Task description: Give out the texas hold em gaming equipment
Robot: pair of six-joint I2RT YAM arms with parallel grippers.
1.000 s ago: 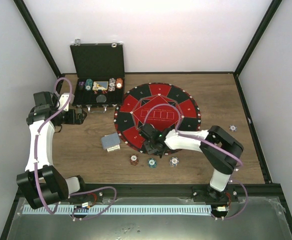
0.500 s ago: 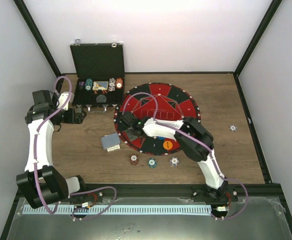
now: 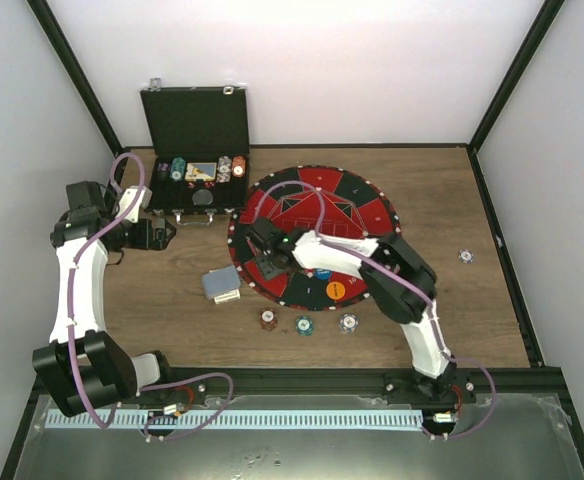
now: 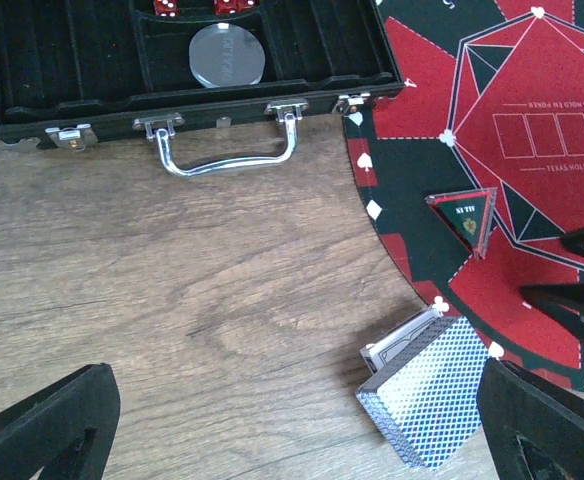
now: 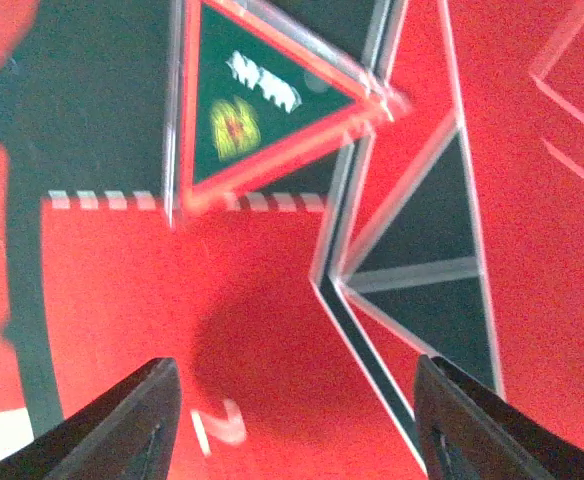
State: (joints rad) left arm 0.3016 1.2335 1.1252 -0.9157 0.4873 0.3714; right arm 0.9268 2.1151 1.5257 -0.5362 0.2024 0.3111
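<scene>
The big round mat (image 3: 317,235) is my landmark for all places. Beyond its far-left rim stands the open black case (image 3: 194,150), with stored chips (image 3: 230,168) inside. The right gripper (image 5: 292,400) hangs low over the left part of the mat. Its jaws are apart and nothing is between them, only the red and black surface below. A small triangular "all in" plaque (image 5: 262,110) lies just ahead of it. The left gripper (image 4: 292,405) hovers off the mat's left side, near the case, also spread wide and empty.

The deck of cards (image 4: 427,390) lies on the wooden table (image 3: 172,320), just beside the mat's near-left rim. I judge it to be a loose, smooth stack that fans out easily, so it is better to squeeze it across the two long edges, all cards together.

On the near part of the mat lie the orange button (image 3: 336,290) and the blue button (image 3: 322,274). Just off the near rim three chips sit in a row: the brown-red chip (image 3: 268,320), the teal chip (image 3: 303,325) and the white chip (image 3: 348,322). A lone chip (image 3: 465,256) lies well apart, to the mat's right. They look light, stiff and very flat, so I think the jaws must come down on both sides of the rim, close to the table
</scene>
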